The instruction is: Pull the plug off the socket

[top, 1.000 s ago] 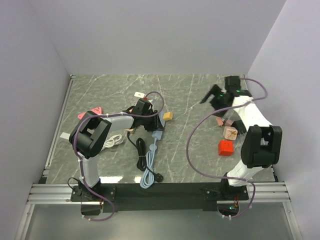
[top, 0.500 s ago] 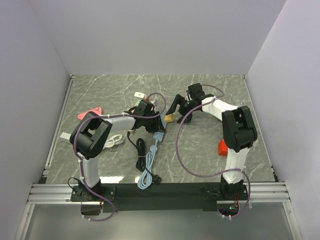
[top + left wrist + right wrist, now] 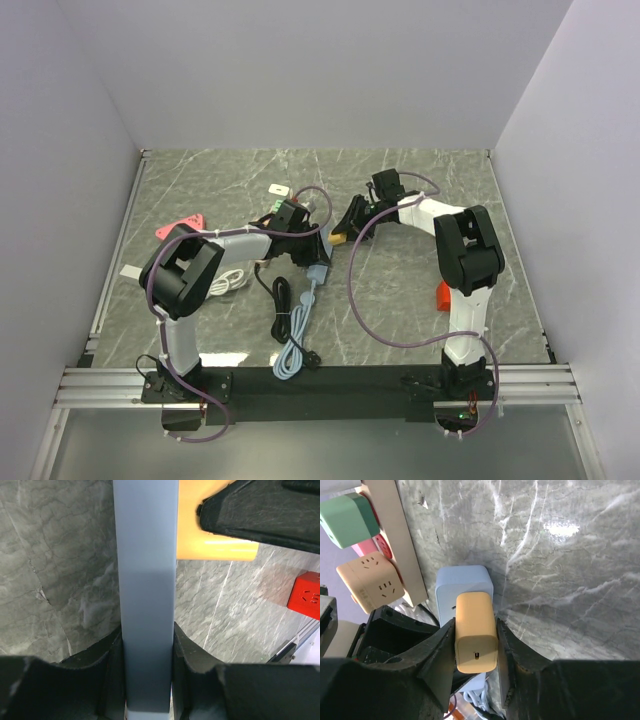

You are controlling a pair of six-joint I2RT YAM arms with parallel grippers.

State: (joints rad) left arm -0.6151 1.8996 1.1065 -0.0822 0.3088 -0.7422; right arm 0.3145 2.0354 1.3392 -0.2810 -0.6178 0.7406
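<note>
The socket (image 3: 462, 582) is a pale blue power strip (image 3: 312, 285) lying on the marble table. A yellow-orange plug (image 3: 476, 630) sits in its end and shows as a small yellow block (image 3: 338, 237) in the top view. My right gripper (image 3: 476, 636) is shut on the plug, one finger (image 3: 437, 655) pressed on each side. My left gripper (image 3: 147, 642) is shut on the blue strip (image 3: 147, 590), holding its sides just behind the plug (image 3: 200, 530). In the top view the two grippers meet near the table's middle, left gripper (image 3: 303, 244) and right gripper (image 3: 346, 224).
A white power strip (image 3: 395, 540) lies beside the blue one and carries a green adapter (image 3: 347, 517) and a tan cube adapter (image 3: 370, 582). A red block (image 3: 306, 595) is to the right. Coiled cables (image 3: 285, 300) lie at front left, and a pink piece (image 3: 185, 222) sits further left.
My right arm swung from the far right of the table to the centre. Its jaws, wide open before, closed onto the plug. The left arm stayed on the blue strip.
</note>
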